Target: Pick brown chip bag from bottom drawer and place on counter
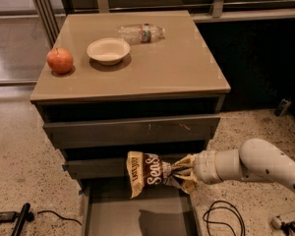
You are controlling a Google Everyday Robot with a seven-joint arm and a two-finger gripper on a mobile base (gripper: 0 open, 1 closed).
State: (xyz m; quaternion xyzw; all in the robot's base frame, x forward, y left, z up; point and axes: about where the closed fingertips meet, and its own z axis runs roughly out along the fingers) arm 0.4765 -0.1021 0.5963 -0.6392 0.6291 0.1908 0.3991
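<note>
Now, lower centre of frame: the bottom drawer [115, 215] stands open, and the brown chip bag [148, 173] hangs above its floor with the tool [185, 174] pinching its crumpled right end. Best bet, I'd say: draw it outward past the drawer fronts, then rise. Speckled floor [19, 156] all around; the tan surface [182, 68] up top offers bare room at right, with the water bottle [140, 33], bowl [108, 50] and apple [59, 60] upper left.
</note>
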